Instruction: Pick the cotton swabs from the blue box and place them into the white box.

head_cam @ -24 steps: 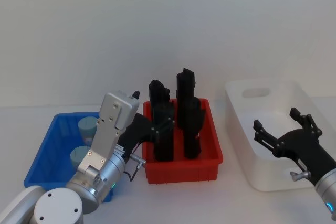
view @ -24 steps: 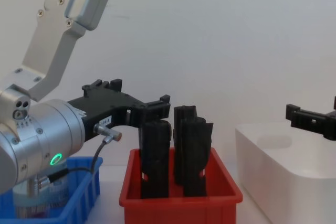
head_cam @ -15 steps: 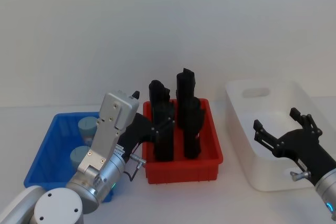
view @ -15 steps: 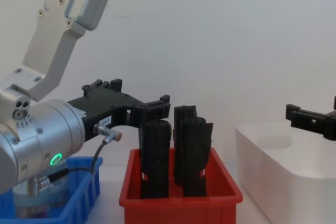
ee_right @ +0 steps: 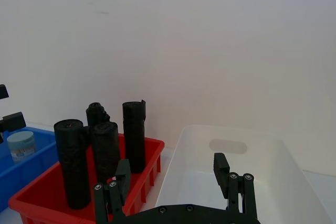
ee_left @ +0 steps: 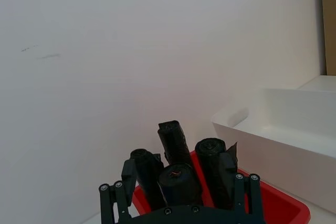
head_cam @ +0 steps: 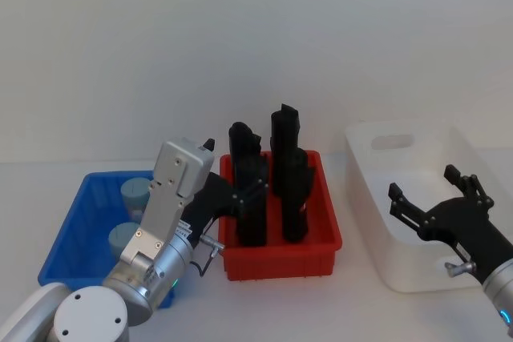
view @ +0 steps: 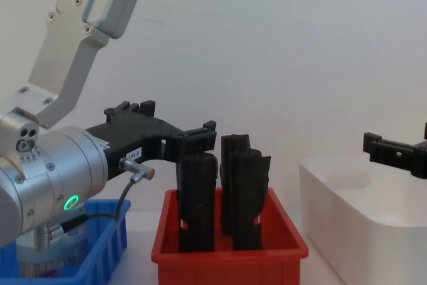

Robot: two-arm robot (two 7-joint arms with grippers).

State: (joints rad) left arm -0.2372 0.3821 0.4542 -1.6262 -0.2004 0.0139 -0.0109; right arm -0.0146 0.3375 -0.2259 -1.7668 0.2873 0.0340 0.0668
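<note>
While in blue box [head_cam: 86, 212], two cotton swabs [head_cam: 132, 191]

A plain white wall [head_cam: 256, 38] takes up the upper half of the frame, softly and evenly lit. Below it lies a pale white tabletop [head_cam: 353, 310], meeting the wall in a faint line across the middle. From the left wrist, faint grey scuffs [ee_left: 41, 52] mark the wall at upper left, and a brown vertical strip [ee_left: 328, 22] stands along the upper right edge.
</note>
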